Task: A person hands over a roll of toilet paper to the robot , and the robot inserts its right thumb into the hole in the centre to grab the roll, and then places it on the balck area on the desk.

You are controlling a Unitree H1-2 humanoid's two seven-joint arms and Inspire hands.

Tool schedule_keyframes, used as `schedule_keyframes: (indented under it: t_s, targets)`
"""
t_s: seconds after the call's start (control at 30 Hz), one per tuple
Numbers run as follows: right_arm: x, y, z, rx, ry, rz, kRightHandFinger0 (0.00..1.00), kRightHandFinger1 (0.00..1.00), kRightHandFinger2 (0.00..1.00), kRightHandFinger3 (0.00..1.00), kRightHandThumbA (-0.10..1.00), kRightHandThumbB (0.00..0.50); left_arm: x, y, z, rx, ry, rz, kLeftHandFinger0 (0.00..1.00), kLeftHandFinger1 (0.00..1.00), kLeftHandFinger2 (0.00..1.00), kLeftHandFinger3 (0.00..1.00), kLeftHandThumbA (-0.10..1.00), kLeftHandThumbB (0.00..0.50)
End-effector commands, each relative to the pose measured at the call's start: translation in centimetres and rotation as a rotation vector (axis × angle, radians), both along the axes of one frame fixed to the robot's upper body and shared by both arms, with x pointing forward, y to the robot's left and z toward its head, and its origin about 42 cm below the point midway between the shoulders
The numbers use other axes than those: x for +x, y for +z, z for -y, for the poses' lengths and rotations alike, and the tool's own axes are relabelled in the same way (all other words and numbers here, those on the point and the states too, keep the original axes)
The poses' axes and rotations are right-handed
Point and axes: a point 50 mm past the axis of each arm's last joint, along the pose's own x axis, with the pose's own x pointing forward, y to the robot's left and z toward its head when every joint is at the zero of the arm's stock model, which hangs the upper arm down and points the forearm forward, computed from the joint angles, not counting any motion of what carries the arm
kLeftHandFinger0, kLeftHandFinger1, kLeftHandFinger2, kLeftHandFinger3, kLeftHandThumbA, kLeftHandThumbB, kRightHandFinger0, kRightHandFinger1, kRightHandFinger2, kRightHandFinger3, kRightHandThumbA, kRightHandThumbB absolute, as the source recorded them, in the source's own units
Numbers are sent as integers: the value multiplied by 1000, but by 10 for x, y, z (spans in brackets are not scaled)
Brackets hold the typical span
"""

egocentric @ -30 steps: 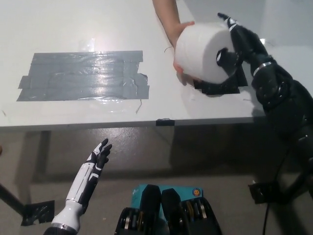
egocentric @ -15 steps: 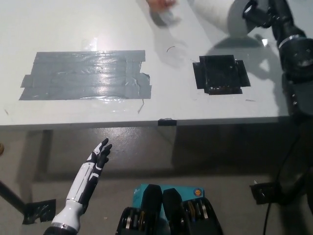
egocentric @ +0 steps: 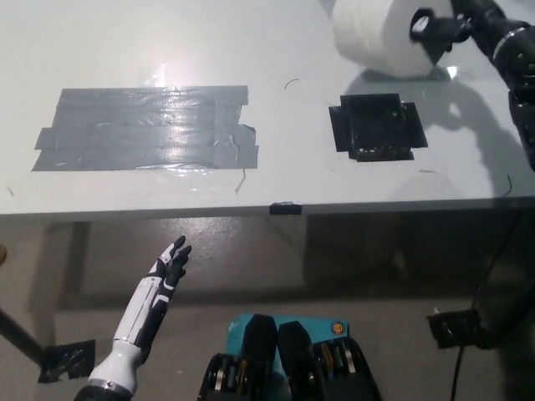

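The roll of toilet paper (egocentric: 380,35) is held up at the top right of the head view by the black right hand (egocentric: 443,25), above and beyond the black area (egocentric: 376,127) on the desk (egocentric: 276,50), not resting on it. The top of the roll is cut off by the picture's upper edge, so its full outline cannot be seen. The dark hole in the roll's end face is covered by part of the hand, which appears to be pushed into it; the hand is closed on the roll, though how its fingers lie on the far side is hidden and partly out of frame. The black right arm is seen running down the right edge, only in part. The black area lies bare on the pale desk, below and slightly left of the roll, a soft shadow falling just beyond it. Well apart to the left, a broad patch of grey tape (egocentric: 146,128) is stuck flat to the desk, its surface glinting under the light. The white left hand (egocentric: 170,263) is held low at the lower left, in front of the desk's near edge — its fingers are spread and straight, holding nothing.
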Motion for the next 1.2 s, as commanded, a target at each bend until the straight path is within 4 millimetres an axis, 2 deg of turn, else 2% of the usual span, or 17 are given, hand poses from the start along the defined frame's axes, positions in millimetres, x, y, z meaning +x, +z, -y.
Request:
schedule_keyframes:
  t_s: [0.0, 0.03, 0.13, 0.23, 0.37, 0.5, 0.6, 0.73, 0.8, 0.87, 0.9, 0.93, 0.97, 1.0, 1.03, 1.1, 1.17]
  targets:
    - [7, 59, -4, -184, 68, 13, 171, 695, 1000, 1000, -100, 154, 5, 12, -2, 13, -17, 61, 1000, 1000, 1000, 1000, 1000, 57]
    - [8, 58, -5, -206, 74, 10, 192, 727, 1000, 1000, -100, 157, 5, 12, -2, 13, -17, 62, 1000, 1000, 1000, 1000, 1000, 56]
    - [11, 52, -10, -332, 101, -21, 186, 725, 1000, 1000, -100, 180, 5, 12, -3, 22, -17, 70, 1000, 1000, 1000, 1000, 1000, 68]
    - [12, 52, -11, -401, 99, -54, 190, 738, 1000, 1000, -100, 174, 5, 13, -2, 21, -19, 64, 1000, 1000, 1000, 1000, 1000, 62]
    - [14, 55, -13, -443, 95, -80, 252, 768, 1000, 1000, -100, 177, 6, 14, -3, 25, -18, 70, 1000, 1000, 1000, 1000, 1000, 66]
    - [15, 62, -13, -477, 95, -87, 311, 794, 1000, 954, -100, 168, 9, 16, -4, 30, -21, 74, 1000, 1000, 1000, 1000, 1000, 66]
    - [15, 67, -13, -531, 112, -86, 285, 769, 1000, 924, -100, 168, 9, 16, -3, 25, -18, 68, 1000, 1000, 1000, 1000, 1000, 65]
    - [15, 70, -11, -548, 109, -85, 340, 798, 1000, 904, -100, 177, 8, 16, -3, 27, -17, 68, 1000, 1000, 1000, 1000, 1000, 52]
    - [15, 72, -10, -550, 107, -82, 306, 777, 1000, 892, -100, 169, 8, 16, -2, 27, -17, 68, 1000, 1000, 1000, 1000, 1000, 55]
    - [15, 73, -9, -566, 110, -81, 318, 792, 999, 868, -100, 188, 8, 16, -2, 35, -17, 68, 1000, 1000, 1000, 1000, 1000, 61]
    - [15, 74, -8, -559, 112, -130, 668, 1000, 1000, 1000, 156, 372, 8, 16, -2, 34, -17, 70, 1000, 1000, 1000, 1000, 1000, 54]
    - [15, 76, -7, -535, 114, -189, 668, 1000, 1000, 1000, 156, 372, 8, 16, -2, 33, -18, 73, 1000, 1000, 1000, 1000, 1000, 54]
    - [15, 76, -7, -529, 115, -201, 833, 1000, 1000, 1000, 206, 354, 8, 16, -2, 33, -18, 73, 1000, 1000, 1000, 1000, 1000, 53]
    - [13, 76, -6, -501, 144, -280, 1000, 1000, 1000, 1000, 325, 390, 9, 17, -1, 35, -19, 72, 1000, 1000, 1000, 1000, 1000, 52]
    - [12, 76, -5, -496, 161, -315, 1000, 1000, 1000, 1000, 353, 406, 9, 17, -1, 37, -20, 73, 1000, 1000, 1000, 1000, 1000, 52]
    - [11, 75, -2, -494, 174, -381, 1000, 1000, 1000, 1000, 455, 492, 10, 17, -1, 34, -24, 73, 1000, 1000, 1000, 1000, 1000, 60]
    - [10, 75, 1, -491, 163, -407, 1000, 1000, 1000, 1000, 521, 500, 12, 18, -1, 31, -27, 76, 1000, 1000, 1000, 1000, 1000, 61]
